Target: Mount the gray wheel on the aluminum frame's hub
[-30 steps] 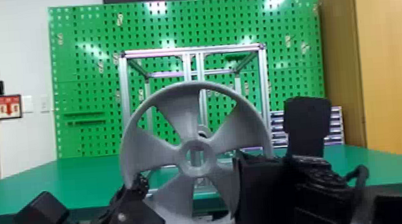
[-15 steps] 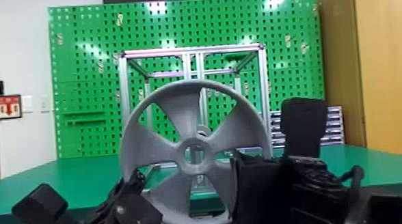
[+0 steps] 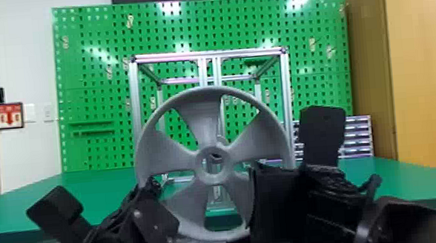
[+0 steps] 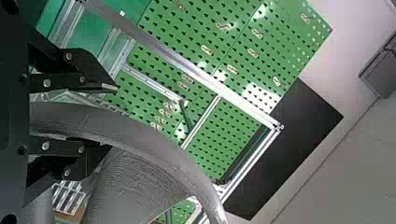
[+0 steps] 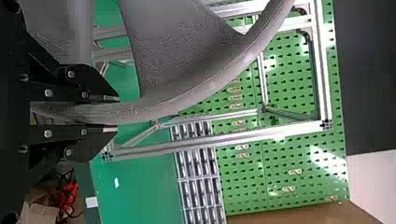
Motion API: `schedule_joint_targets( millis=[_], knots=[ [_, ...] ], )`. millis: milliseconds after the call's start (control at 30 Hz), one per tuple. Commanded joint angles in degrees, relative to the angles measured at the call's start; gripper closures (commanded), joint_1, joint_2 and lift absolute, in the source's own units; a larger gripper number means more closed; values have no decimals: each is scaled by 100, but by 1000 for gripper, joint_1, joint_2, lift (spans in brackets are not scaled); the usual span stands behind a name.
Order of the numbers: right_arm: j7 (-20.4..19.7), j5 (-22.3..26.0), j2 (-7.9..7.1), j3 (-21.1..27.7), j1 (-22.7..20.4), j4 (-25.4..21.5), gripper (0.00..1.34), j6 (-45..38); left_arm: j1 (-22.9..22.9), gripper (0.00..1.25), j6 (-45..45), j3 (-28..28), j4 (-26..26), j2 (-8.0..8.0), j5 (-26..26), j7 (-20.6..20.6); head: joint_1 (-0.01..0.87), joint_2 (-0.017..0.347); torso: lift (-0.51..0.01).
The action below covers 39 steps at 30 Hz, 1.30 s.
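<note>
The gray wheel (image 3: pixel 266 130) stands upright before the aluminum frame (image 3: pixel 135 99), its centre hole low between the two middle posts. A small rounded part shows behind the wheel's centre; how it lines up cannot be told. At the wheel's lower left is my left gripper (image 3: pixel 155 187); my right gripper (image 3: pixel 251 198) is at its lower right. In the left wrist view, the left gripper (image 4: pixel 108 116) is open around the rim (image 4: pixel 154 135), with a gap beside one finger. In the right wrist view, the right gripper (image 5: pixel 113 114) is shut on the rim (image 5: pixel 187 95).
The frame rests on a green table (image 3: pixel 389 176) in front of a green pegboard (image 3: pixel 91 77). A rack of small drawers (image 3: pixel 358 136) stands at the back right, partly behind the right arm. Wooden cabinets (image 3: pixel 424 58) rise on the right.
The wheel has risen a little in the head view. The left arm has moved up slightly with it and also rightward, and the right one a bit leftward.
</note>
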State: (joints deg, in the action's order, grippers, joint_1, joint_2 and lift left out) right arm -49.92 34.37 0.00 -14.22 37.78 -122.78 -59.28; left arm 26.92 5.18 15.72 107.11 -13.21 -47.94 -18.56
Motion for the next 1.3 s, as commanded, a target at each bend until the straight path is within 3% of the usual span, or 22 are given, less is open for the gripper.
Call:
schedule_joint_targets(
  millis=[0, 400, 1267],
  knots=[
    [0, 0, 5, 7, 54, 114, 1044, 74, 138, 828, 0, 36, -138, 64, 56, 2, -5, 6, -499],
    [255, -9, 5, 130, 283, 510, 1044, 206, 402, 828, 0, 54, -472, 178, 206, 2, -5, 6, -499],
    [1028, -237, 5, 359, 599, 1151, 1044, 593, 823, 825, -8, 194, -929, 266, 346, 2, -5, 6, -499]
  ],
)
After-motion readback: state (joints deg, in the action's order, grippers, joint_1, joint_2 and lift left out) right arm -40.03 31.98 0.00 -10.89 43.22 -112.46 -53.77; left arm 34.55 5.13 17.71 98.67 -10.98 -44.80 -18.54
